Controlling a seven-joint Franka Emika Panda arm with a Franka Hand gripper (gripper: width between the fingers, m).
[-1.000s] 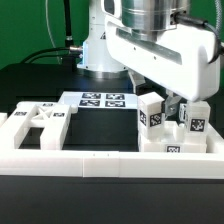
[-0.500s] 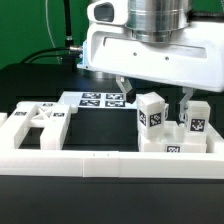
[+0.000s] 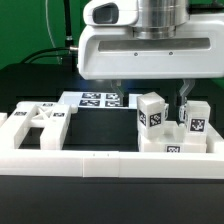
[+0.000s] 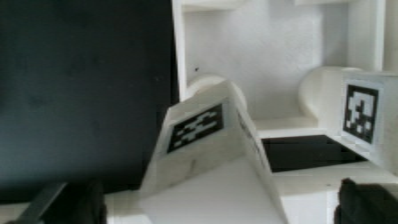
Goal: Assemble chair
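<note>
Two-finger gripper (image 3: 152, 97) jaws fully spread, empty; white blocky tagged plastic chair leg (image 3: 150, 115) stands between them; advice: centre, lower straight, clear neighbouring white tagged block (image 3: 195, 118) outside one finger, then close

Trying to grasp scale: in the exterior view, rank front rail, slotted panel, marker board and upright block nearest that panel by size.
1. Front rail.
2. Slotted panel and marker board look alike; board is farther, so unranked.
3. That upright block.

Marker board (image 3: 103, 99), white border rail (image 3: 80, 165), black table (image 3: 95, 125)
</note>
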